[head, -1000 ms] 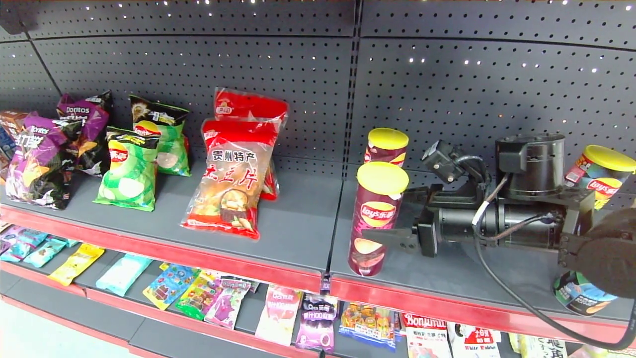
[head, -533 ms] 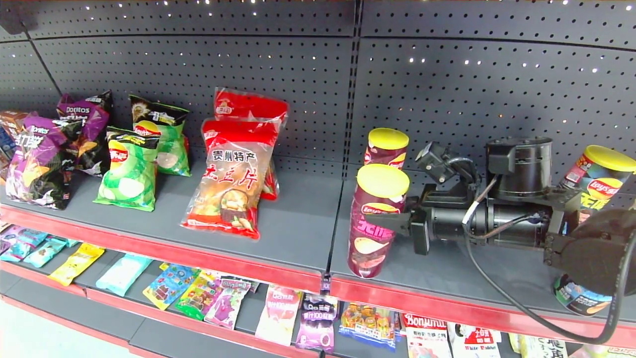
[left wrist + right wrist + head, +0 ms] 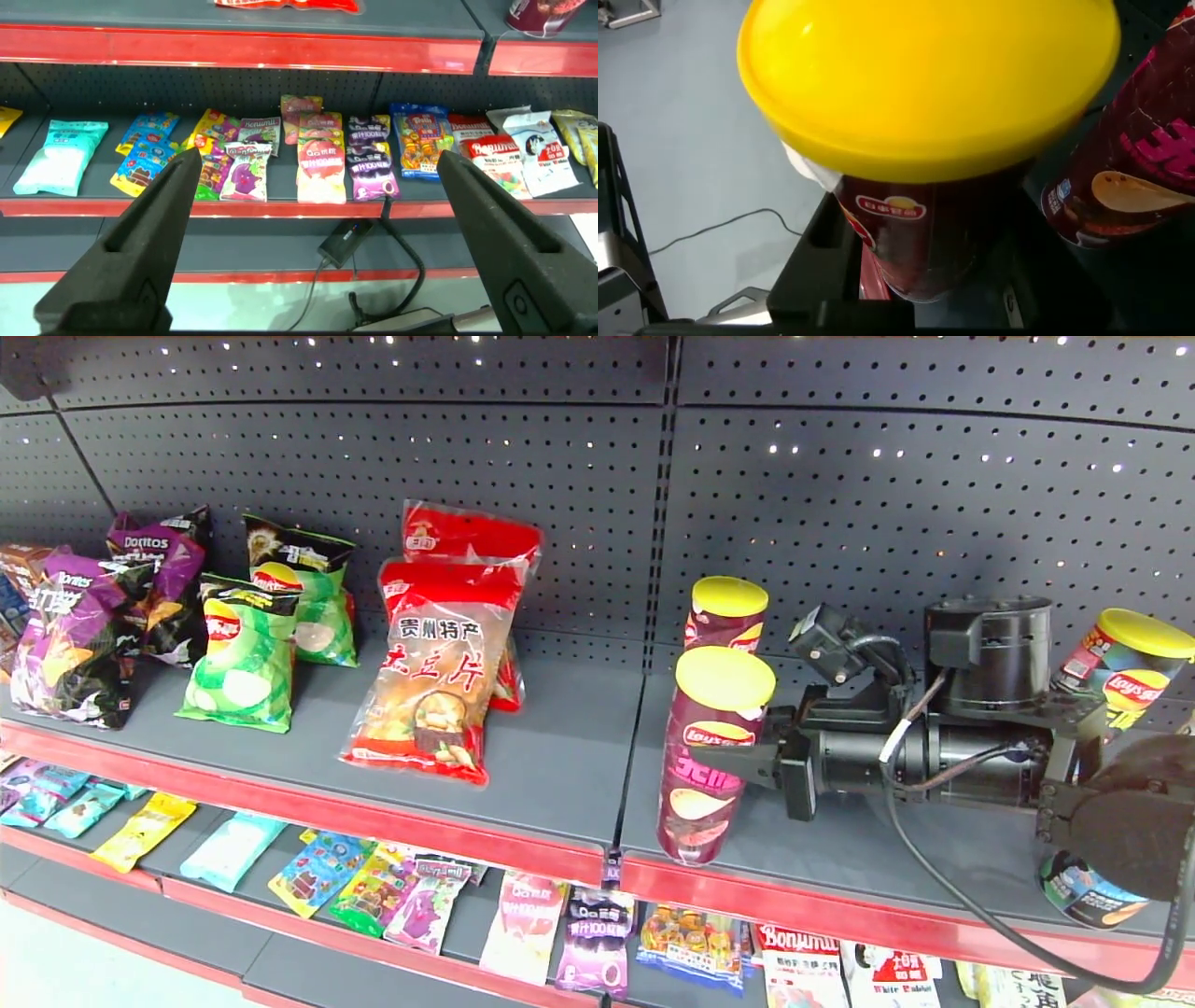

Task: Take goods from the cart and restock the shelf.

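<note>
Hanging with its two fingers spread wide and nothing between them, the left tool point(image 3: 318, 159) faces the lower shelf point(image 3: 280, 207), where small sweet packets point(image 3: 245, 159) lie in a row. On the upper shelf point(image 3: 551, 775), purple chip bags point(image 3: 79, 635) stand at the far left, green chip bags point(image 3: 247, 658) just beside them, then two red snack bags point(image 3: 439, 663), one behind the other. Right of the shelf's seam, a maroon canister point(image 3: 695, 803) with a yellow lid point(image 3: 725, 677) leans slightly, its base close to the red front lip point(image 3: 822, 910); whether it rests on the shelf cannot be told. The right tool point(image 3: 724, 761) is clenched around its middle, reaching in from the right. A second maroon canister point(image 3: 724, 611) stands upright just behind it. Farther right, past the arm, a yellow-capped teal canister point(image 3: 1125, 663) stands near the back panel, and another canister's base point(image 3: 1083, 891) shows near the front lip
</note>
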Tool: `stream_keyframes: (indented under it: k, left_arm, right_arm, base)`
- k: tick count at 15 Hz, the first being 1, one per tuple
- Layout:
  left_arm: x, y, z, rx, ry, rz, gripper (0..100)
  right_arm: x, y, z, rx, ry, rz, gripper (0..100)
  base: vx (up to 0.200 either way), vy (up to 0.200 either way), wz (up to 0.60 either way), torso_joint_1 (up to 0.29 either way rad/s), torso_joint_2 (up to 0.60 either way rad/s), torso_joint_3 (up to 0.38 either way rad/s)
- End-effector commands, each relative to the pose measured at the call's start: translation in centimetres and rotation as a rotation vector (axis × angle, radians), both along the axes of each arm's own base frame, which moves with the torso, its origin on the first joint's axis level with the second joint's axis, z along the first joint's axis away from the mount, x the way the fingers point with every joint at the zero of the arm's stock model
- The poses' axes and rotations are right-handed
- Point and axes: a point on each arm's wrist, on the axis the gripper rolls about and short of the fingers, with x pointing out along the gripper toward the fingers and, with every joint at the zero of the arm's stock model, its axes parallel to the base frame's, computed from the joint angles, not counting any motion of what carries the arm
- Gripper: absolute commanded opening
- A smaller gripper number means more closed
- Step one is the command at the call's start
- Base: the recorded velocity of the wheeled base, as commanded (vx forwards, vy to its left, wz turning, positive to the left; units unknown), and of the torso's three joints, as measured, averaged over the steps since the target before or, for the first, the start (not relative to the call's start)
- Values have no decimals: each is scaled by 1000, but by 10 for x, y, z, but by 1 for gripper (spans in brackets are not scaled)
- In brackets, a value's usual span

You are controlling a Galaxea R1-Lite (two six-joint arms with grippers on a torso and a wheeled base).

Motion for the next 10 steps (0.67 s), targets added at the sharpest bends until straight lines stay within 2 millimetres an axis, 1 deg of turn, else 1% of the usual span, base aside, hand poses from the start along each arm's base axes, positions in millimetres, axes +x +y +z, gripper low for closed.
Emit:
stream_keyframes:
  k: [1, 8, 10]
  left_arm:
    - [0, 0, 0, -1, 3, 0, 100]
    - [0, 0, 0, 1, 3, 0, 100]
    - [0, 0, 0, 1, 3, 0, 100]
  right_arm:
    - [-2, -1, 2, 3, -5, 0, 0]
    - [-2, -3, 3, 3, -9, -6, 0]
    - [-5, -5, 0, -2, 3, -6, 0]
  base:
    - [0, 0, 0, 0, 0, 0]
    - [0, 0, 0, 0, 0, 0]
    - [0, 0, 0, 0, 0, 0]
